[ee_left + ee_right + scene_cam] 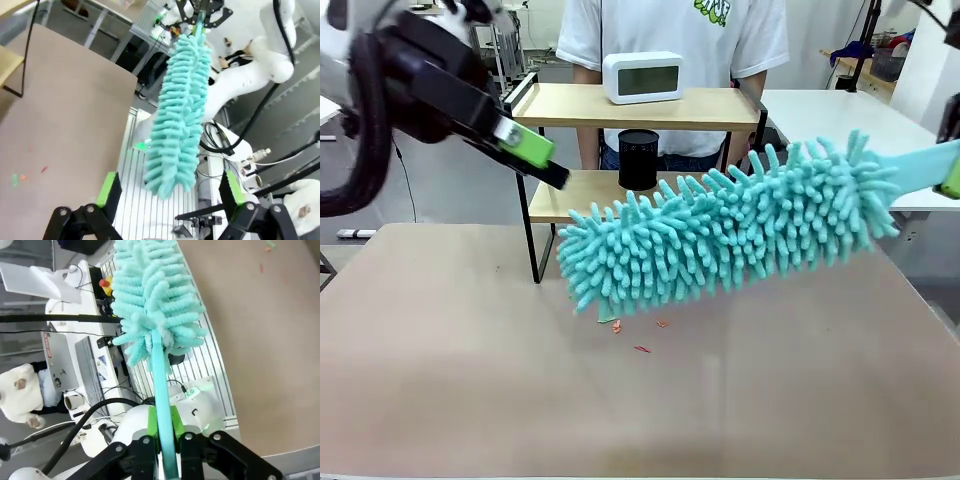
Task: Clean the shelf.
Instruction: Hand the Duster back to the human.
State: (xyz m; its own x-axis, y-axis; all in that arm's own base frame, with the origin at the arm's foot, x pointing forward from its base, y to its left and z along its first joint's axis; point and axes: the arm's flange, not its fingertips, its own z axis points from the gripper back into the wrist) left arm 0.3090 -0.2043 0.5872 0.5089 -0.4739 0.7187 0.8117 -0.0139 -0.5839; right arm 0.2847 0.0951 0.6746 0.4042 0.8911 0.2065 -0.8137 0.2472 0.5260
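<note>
Evidently pre-wipe: right end effector (164, 426) pinches a fluffy teal duster (730, 235), left end effector (170, 192) spread; next, close the left one

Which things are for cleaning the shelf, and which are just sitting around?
For the job: shelf, fluffy teal duster, right gripper gripping its handle, open left gripper.
Just sitting around: clock on top board, black mesh cup on lower board, coloured scraps on table.

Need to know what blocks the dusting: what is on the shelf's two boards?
Top board of the shelf: a white clock. Lower board: a black mesh cup. The teal duster, held by the right tool, covers the lower board's right part; anything there is hidden.
</note>
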